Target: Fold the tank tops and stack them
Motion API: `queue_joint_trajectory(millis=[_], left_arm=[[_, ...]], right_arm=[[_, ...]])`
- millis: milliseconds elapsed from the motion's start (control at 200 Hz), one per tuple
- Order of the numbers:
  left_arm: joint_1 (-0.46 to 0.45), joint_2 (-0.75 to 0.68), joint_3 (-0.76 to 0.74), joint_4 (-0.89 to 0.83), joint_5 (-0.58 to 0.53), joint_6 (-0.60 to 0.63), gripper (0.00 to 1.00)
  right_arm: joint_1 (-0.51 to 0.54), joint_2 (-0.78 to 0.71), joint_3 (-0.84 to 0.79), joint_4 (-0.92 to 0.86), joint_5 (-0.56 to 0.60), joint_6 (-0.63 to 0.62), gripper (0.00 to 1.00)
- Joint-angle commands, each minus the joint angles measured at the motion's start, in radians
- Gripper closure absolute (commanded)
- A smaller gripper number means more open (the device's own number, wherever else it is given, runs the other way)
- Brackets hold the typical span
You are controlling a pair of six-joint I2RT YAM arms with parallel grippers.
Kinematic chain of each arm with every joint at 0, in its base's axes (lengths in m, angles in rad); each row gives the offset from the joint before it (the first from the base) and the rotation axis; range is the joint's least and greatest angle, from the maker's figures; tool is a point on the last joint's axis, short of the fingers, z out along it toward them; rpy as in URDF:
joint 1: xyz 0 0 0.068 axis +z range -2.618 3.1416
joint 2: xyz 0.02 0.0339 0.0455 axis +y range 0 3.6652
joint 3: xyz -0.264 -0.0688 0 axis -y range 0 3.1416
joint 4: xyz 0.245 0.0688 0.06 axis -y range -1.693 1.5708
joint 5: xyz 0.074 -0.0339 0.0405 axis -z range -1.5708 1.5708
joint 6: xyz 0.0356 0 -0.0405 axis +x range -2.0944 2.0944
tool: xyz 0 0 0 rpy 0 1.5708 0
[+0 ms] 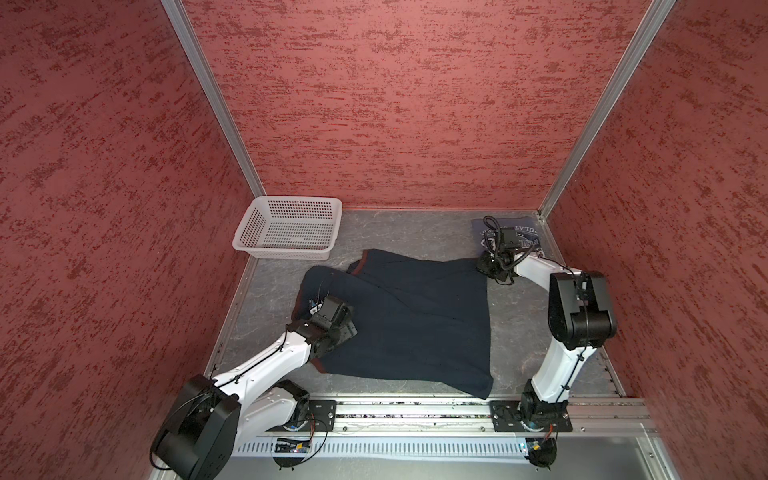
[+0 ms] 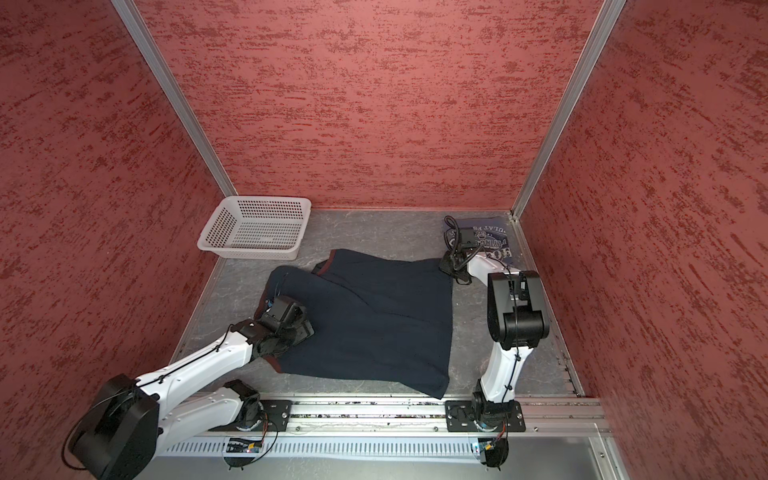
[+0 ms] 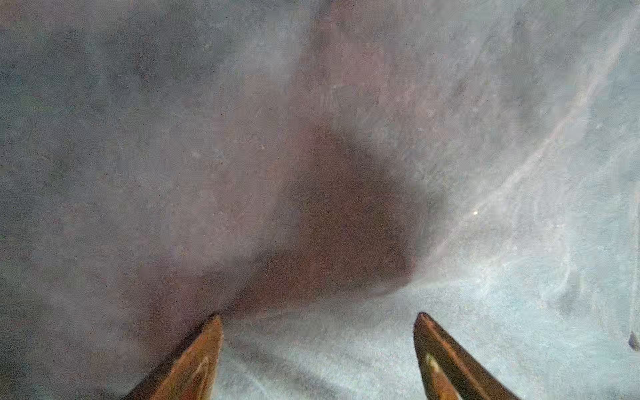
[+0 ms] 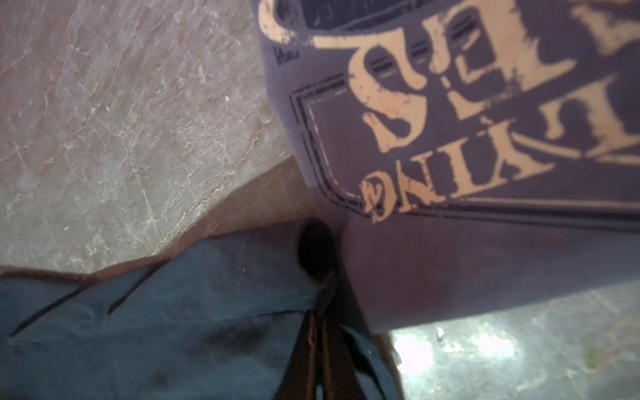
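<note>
The dark navy tank top point(image 1: 415, 316) is lying spread across the middle of the tabletop point(image 1: 415, 232). The slate-blue tank top point(image 4: 450, 242) is lying folded at the far right corner. The left claw point(image 3: 319, 314) is hanging released over the navy cloth, and the right claw point(image 4: 320, 311) is pinching its far right corner.

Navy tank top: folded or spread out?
Spread, mostly: in both top views the navy tank top lies open across the table, with only its strap end creased over. No compact fold.

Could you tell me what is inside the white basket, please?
The white basket shows only its perforated floor in both top views; its near wall may cover a thin strip of floor.
</note>
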Motion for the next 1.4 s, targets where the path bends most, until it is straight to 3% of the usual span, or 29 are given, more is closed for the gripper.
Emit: queue_joint_trajectory(millis=[0,276,496,676,796,912,1057,1252,1393], left_arm=[[0.008,0.015,-0.025,-0.052,-0.016,-0.015,0.13],[0.010,0.013,-0.032,-0.050,-0.019,-0.013,0.13],[0.009,-0.005,-0.050,-0.057,-0.012,-0.018,0.13],[0.006,-0.016,-0.034,-0.084,-0.008,-0.011,0.13],[-0.042,-0.054,0.038,-0.132,-0.012,0.010,0.13],[-0.065,-0.070,0.234,-0.174,0.019,0.119,0.14],[-0.063,0.111,0.529,-0.172,0.074,0.261,0.15],[0.012,0.536,0.926,-0.209,0.141,0.393,0.22],[0.064,0.814,1.175,-0.288,0.124,0.446,0.28]], right_arm=[[-0.001,-0.029,0.044,0.003,0.012,-0.001,1.00],[-0.065,-0.121,0.063,0.021,-0.020,0.035,1.00],[-0.121,-0.074,0.096,0.054,-0.078,0.054,1.00],[-0.129,-0.032,0.113,0.052,-0.055,0.069,1.00],[-0.129,-0.027,0.105,0.060,-0.069,0.065,1.00],[-0.130,-0.038,0.098,0.060,-0.071,0.054,1.00],[-0.129,-0.039,0.094,0.072,-0.099,0.054,1.00],[-0.128,-0.048,0.073,0.083,-0.114,0.053,1.00],[-0.128,-0.063,0.067,0.075,-0.108,0.045,1.00]])
